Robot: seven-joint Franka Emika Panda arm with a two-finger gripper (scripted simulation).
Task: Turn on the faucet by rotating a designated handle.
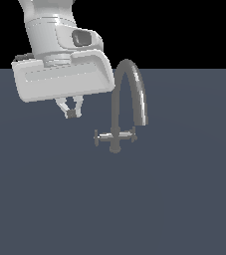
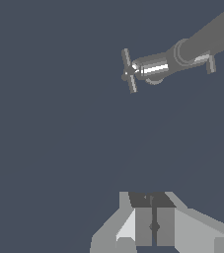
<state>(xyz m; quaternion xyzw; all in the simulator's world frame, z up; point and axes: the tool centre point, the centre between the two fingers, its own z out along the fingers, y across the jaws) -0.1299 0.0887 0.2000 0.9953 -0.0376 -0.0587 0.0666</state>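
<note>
In the exterior view, the gripper [image 1: 72, 112] hung below the white arm [image 1: 59, 74] at about ten o'clock from the picture's centre. Its two fingers [image 1: 64, 107] met at the tips and held nothing; the wrist view showed the pads [image 2: 144, 226] pressed together with only a thin seam between them.

The faucet [image 1: 127, 99] stood a little to the exterior view's right of the gripper, on the flat dark grey surface [image 1: 112, 209], at roughly four o'clock from the fingertips and clearly apart from them. Its arched spout rose from a short round stem and curved down toward the exterior view's right. The handle [image 1: 103, 136] ran out from the stem toward nine o'clock, ending in a small flat cross-piece; a matching bar [image 1: 128, 135] pointed toward three o'clock.

In the wrist view, the bright silver handle [image 2: 145, 68] showed its cross-piece end, lying around twelve o'clock from the closed fingertips, well apart from them.
</note>
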